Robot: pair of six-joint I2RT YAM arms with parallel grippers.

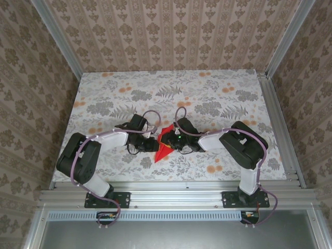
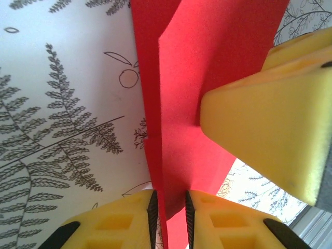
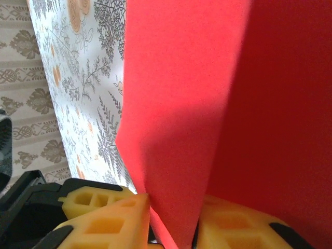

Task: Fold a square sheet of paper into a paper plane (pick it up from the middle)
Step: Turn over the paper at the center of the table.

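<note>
You have the folded bright red matte paper sheet (image 1: 163, 143) near the near-middle of the floral-printed surface (image 1: 223, 98), its pointed tip toward 7 o'clock. Your left gripper (image 2: 168, 215) sits at its 9 o'clock and your right gripper (image 3: 174, 220) at its 3 o'clock. Both pairs of yellow fingers (image 2: 124, 225) are part open around the paper's layers.

A lab test cell — aluminium-profile frame (image 1: 176, 193), patterned wall panels (image 1: 171, 31) (damask print), floral tabletop (image 1: 218, 93)

Left pincer (image 2: 169, 202), right pincer (image 3: 174, 210) — part open, facing each other
</note>
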